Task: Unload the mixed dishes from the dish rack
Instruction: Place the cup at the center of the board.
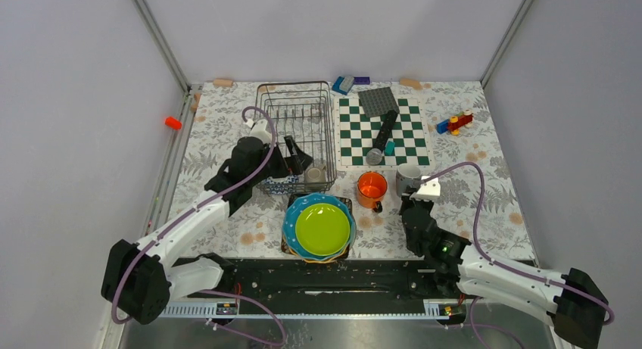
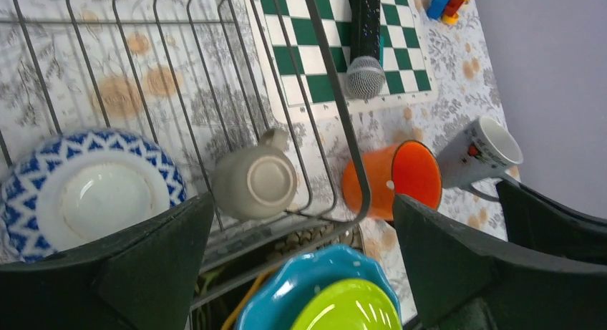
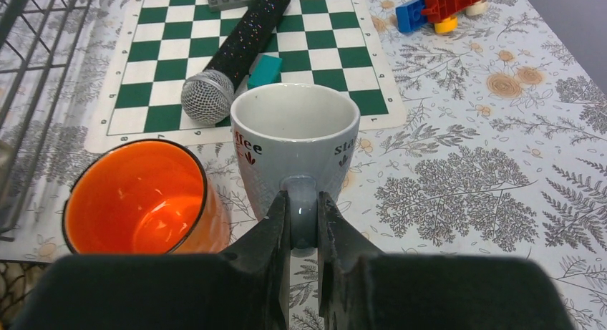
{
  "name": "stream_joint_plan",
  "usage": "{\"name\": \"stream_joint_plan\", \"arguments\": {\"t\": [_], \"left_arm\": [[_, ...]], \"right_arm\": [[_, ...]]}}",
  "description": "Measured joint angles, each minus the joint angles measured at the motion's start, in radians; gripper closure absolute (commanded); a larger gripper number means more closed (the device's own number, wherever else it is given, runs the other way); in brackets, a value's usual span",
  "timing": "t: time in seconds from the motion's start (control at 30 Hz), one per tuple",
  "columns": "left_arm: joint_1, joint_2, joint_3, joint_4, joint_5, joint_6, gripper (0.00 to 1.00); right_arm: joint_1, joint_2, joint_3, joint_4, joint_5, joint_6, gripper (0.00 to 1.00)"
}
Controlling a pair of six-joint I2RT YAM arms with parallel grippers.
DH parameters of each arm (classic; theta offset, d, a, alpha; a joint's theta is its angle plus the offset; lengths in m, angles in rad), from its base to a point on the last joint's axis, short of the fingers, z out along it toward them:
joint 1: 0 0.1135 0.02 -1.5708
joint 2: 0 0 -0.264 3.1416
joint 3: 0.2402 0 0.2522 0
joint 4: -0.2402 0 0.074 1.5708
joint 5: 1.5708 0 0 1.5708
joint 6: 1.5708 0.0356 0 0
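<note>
Dish rack point(image 1: 297, 133), dark wire, on the floral counter point(image 1: 484, 205) just left of the checkerboard mat point(image 1: 382, 133); its near end holds a blue-and-white patterned bowl point(image 2: 89, 194) and a small grey cup point(image 2: 255, 181), with the left claw point(image 2: 300, 215) spread wide above them, gripping nothing. Outside the rack's near corner: a lime green plate point(image 1: 323, 228) stacked on a blue plate point(image 1: 295, 213), and an orange mug point(image 1: 372, 188) upright beside them. Right claw point(image 3: 304, 208) narrowed on the handle of a grey lettered mug point(image 3: 295, 129), upright just right of the orange mug, near a microphone point(image 3: 236, 58) lying on the mat.
</note>
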Motion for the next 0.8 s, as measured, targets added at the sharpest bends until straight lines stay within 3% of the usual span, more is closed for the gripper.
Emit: {"name": "stream_joint_plan", "arguments": {"t": [0.3, 0.57, 0.8], "left_arm": [[0.009, -0.096, -0.054, 0.026, 0.019, -0.063, 0.01], [0.009, -0.097, -0.07, 0.026, 0.02, -0.063, 0.01], [0.009, -0.096, -0.07, 0.026, 0.016, -0.052, 0.01]], "right_arm": [[0.0, 0.14, -0.092, 0.232, 0.009, -0.043, 1.0], [0.0, 0.198, -0.142, 0.296, 0.006, 0.011, 0.98], [0.0, 0.208, -0.144, 0.296, 0.005, 0.078, 0.85]]}}
